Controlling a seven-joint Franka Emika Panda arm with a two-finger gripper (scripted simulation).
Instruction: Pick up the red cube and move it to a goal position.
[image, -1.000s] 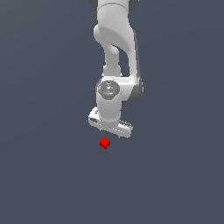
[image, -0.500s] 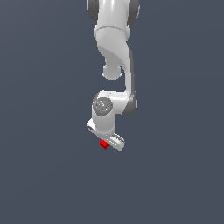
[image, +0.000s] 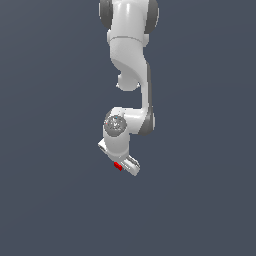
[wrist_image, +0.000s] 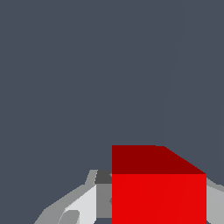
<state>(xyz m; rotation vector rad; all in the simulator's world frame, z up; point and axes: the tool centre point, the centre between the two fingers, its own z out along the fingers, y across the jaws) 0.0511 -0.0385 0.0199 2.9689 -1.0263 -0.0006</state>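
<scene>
The red cube (image: 118, 166) shows in the exterior view only as a small red sliver under the white gripper (image: 121, 164), which has come down over it. In the wrist view the red cube (wrist_image: 158, 192) fills the space between the two fingers. One grey finger (wrist_image: 89, 203) lies flush against one side of the cube, and the other finger (wrist_image: 215, 199) against the opposite side. I see no gap on either side. The cube rests low on the floor.
A plain dark grey floor (image: 55, 200) shows around the cube and the gripper. The white arm (image: 131, 60) rises straight above the gripper.
The arm has come down and the gripper has lowered over the cube, which stood free below it a second ago. The cube has stayed in the same place.
</scene>
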